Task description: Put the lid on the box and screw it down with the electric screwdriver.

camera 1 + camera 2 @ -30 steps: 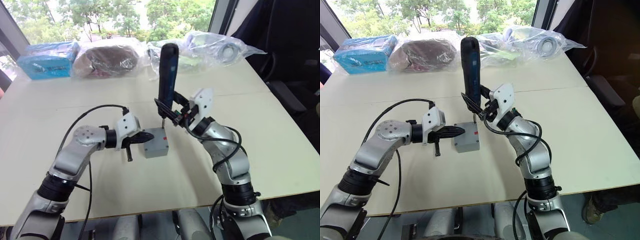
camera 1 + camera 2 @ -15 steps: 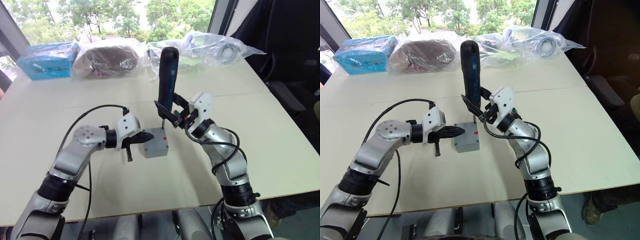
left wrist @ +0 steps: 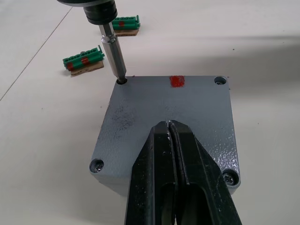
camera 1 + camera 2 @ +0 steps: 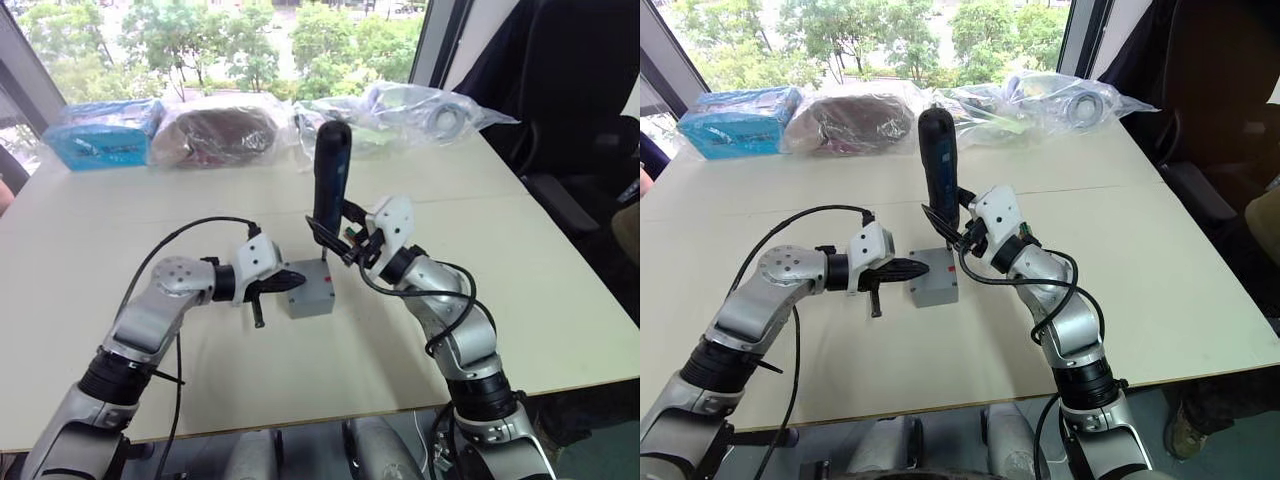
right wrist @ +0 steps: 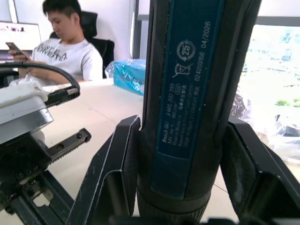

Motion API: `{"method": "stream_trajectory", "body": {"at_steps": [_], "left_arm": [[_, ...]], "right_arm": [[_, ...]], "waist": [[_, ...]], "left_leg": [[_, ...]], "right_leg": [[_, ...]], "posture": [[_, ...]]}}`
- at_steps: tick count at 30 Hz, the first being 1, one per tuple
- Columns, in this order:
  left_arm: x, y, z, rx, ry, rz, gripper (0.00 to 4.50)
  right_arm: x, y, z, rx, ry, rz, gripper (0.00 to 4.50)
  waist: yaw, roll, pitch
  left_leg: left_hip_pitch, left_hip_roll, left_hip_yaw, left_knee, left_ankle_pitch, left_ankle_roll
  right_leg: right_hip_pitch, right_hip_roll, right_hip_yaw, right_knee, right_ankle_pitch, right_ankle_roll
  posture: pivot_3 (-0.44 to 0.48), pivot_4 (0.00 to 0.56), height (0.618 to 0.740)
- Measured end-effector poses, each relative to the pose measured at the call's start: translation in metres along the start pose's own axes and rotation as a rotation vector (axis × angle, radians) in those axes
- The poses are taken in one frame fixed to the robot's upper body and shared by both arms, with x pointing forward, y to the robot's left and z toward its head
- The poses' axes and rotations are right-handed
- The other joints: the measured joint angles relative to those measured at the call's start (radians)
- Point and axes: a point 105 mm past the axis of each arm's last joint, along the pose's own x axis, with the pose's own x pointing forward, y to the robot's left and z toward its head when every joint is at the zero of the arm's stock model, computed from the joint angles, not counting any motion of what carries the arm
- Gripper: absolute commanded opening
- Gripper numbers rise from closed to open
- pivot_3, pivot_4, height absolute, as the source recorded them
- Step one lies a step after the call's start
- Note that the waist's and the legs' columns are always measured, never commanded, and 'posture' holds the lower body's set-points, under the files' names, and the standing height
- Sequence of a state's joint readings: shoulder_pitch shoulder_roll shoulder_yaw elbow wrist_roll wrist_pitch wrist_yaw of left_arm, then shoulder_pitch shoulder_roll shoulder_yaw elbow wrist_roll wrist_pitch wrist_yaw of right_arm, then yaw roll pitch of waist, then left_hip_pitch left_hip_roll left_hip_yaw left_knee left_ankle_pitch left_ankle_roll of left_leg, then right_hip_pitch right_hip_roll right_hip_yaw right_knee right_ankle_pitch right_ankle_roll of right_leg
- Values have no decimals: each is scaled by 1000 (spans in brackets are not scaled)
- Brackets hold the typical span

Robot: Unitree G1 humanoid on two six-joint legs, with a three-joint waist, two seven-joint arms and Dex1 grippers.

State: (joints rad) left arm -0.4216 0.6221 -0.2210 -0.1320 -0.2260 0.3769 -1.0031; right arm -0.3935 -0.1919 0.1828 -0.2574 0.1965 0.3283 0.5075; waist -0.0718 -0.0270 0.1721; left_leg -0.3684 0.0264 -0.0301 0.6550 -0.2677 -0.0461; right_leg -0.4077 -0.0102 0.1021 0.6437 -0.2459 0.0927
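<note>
The grey box (image 4: 310,291) stands mid-table with the flat grey lid (image 3: 187,112) seated on it. Screws show in three of the lid's corners. My left gripper (image 3: 171,154) is shut, its fingertips resting on the lid's top. The dark blue electric screwdriver (image 4: 330,180) stands upright in my right gripper (image 4: 950,225), which is shut on its lower barrel. Its metal bit (image 3: 115,51) sits in the lid's fourth corner hole, on the far side from my left gripper. Close up, the electric screwdriver (image 5: 187,93) is clamped between both right fingers.
Two small green-and-red pieces (image 3: 83,59) lie on the table just beyond the box. A blue package (image 4: 100,140), a brown bag (image 4: 215,125) and clear plastic bags (image 4: 420,105) line the far edge. A seated person (image 5: 65,51) holds a phone.
The head camera has tilted. My right wrist has shifted slightly left and down, and the screwdriver has sunk a little onto the box's corner. The left gripper has stayed put.
</note>
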Motion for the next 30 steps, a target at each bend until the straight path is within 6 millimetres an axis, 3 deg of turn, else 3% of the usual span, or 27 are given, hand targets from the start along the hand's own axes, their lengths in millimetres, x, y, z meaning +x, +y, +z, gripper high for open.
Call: {"method": "stream_trajectory", "body": {"at_steps": [9, 30], "left_arm": [[1, -2, -7, -10, 10, -1, 0], [2, -4, -7, 8, 3, -8, 0]], "right_arm": [[5, -4, -6, 31, 95, -32, 1894], [6, -2, -5, 17, 71, -14, 1894]], "waist": [[0, 2, -17], [3, 1, -28]], "left_leg": [[12, 3, 0, -11, 0, 0], [9, 4, 2, -27, -1, 0]], "right_leg": [[5, 0, 0, -11, -1, -2], [5, -5, 0, -29, -1, -2]], "posture": [[0, 150, 740], [0, 150, 740]]}}
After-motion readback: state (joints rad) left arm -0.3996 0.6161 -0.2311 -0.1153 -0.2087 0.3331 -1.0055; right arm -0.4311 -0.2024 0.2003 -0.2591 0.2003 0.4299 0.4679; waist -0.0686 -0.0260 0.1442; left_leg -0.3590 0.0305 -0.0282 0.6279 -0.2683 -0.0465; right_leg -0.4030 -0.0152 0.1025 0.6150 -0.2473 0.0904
